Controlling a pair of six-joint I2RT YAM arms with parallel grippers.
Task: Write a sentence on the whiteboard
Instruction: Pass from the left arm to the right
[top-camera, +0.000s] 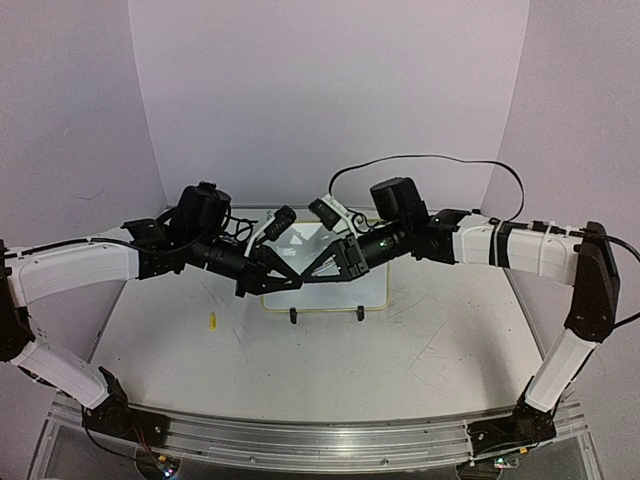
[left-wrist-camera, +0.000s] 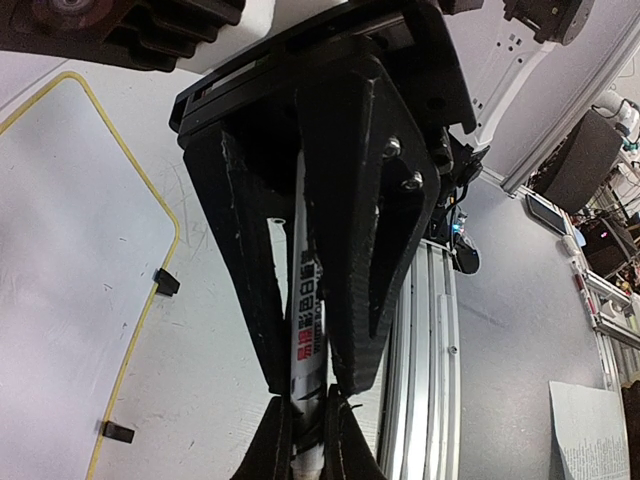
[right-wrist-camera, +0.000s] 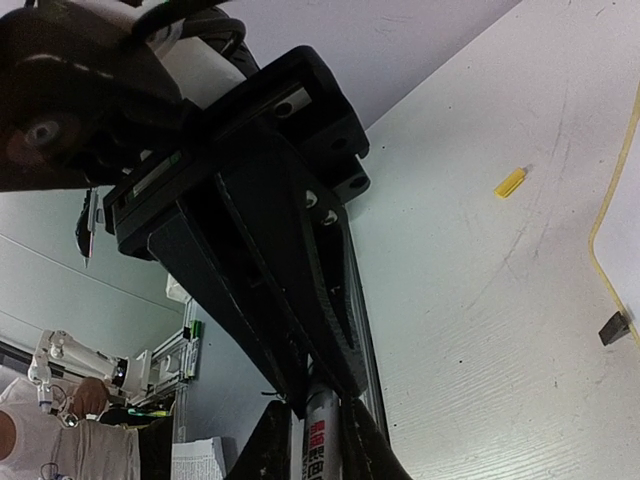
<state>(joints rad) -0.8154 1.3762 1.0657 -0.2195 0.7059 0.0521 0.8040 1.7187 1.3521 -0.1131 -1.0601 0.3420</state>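
Whiteboard (top-camera: 372, 286): white panel with a thin yellow rim and rounded corners, at the middle of the surface (top-camera: 420, 360) towards the back. It sits directly below the spot where the two claws meet, and both arms cover much of its face in the top view. Its rim also shows at the left of the left wrist view (left-wrist-camera: 60, 250) and at the right edge of the right wrist view (right-wrist-camera: 630, 250).
Clip feet (top-camera: 293, 316): two, black, on the near edge of the whiteboard and resting on the surface.
Marker (left-wrist-camera: 308, 330): white barrel with a red band and printed characters, held in the air between the two claws and lined up along the fingers of both.
Left claw (top-camera: 296, 284): reaches in from the left with its fingers pressed together on the marker barrel, which runs out past its tips (left-wrist-camera: 315, 385).
Right claw (top-camera: 309, 278): reaches in from the right, tip to tip with the left claw. Its fingers are still part open around the same marker (right-wrist-camera: 325, 400), at the end that sticks out of the left claw.
Yellow piece (top-camera: 212, 321): small and oblong, lying on the surface to the left of the whiteboard, apart from it.
Rail (top-camera: 320, 440): a metal strip along the near edge of the surface, carrying both arm bases.
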